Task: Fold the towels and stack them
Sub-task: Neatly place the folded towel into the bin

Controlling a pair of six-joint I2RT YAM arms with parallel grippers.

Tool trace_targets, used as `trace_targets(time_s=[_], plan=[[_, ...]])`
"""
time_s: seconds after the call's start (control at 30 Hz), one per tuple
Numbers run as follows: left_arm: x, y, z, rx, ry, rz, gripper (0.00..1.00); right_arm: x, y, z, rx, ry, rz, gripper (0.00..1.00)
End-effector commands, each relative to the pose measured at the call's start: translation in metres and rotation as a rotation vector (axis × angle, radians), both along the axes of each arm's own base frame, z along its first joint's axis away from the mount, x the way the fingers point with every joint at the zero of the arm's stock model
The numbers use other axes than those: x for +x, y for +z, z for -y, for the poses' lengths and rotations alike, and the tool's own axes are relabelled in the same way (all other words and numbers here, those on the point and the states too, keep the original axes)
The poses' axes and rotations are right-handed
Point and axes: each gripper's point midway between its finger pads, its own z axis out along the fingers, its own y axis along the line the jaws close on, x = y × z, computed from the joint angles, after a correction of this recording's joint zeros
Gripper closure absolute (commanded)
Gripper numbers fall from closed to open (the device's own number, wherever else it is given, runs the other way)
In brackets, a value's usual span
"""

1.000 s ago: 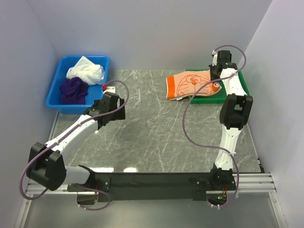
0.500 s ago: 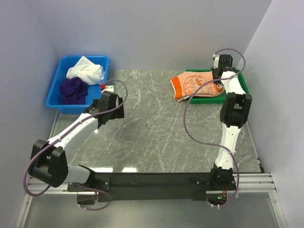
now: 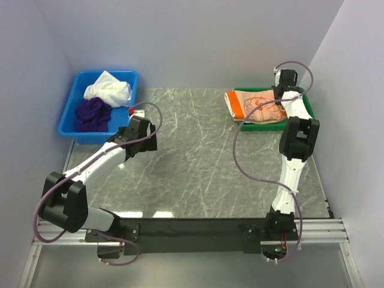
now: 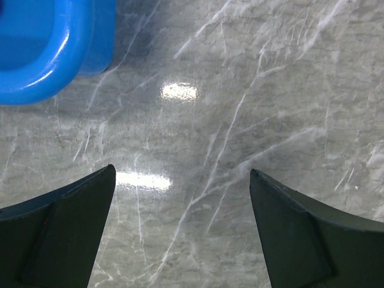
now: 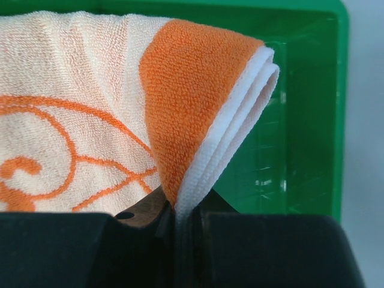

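The folded orange towel with its cartoon print lies over the green tray at the back right, its left end still hanging past the tray's edge. My right gripper is shut on the towel's folded right end, with white hem layers pinched between the jaws. A crumpled white towel and a dark purple towel sit in the blue bin at the back left. My left gripper hangs open over bare marble just right of the bin's corner, holding nothing.
The grey marble table top stretches between the bin and the tray. White walls close in at the back and on both sides. A black rail runs along the near edge by the arm bases.
My right gripper has dragged the orange towel to the right, from the table onto the green tray. The left arm has barely shifted.
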Motion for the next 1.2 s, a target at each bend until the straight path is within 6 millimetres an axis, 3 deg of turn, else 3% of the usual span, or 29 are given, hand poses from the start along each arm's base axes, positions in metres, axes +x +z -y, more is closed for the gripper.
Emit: trace_targets(time_s=[0.0, 0.63, 1.17], plan=[[0.007, 0.004, 0.001, -0.002, 0.000, 0.029, 0.02, 0.008, 0.005, 0.020, -0.074, -0.033, 0.036, 1.00], [0.008, 0.001, 0.002, -0.002, -0.005, 0.022, 0.02, -0.004, 0.001, 0.040, -0.181, -0.097, 0.004, 1.00], [0.009, 0.001, 0.002, -0.003, -0.006, 0.021, 0.02, -0.005, 0.015, 0.051, -0.251, -0.132, 0.024, 1.00]])
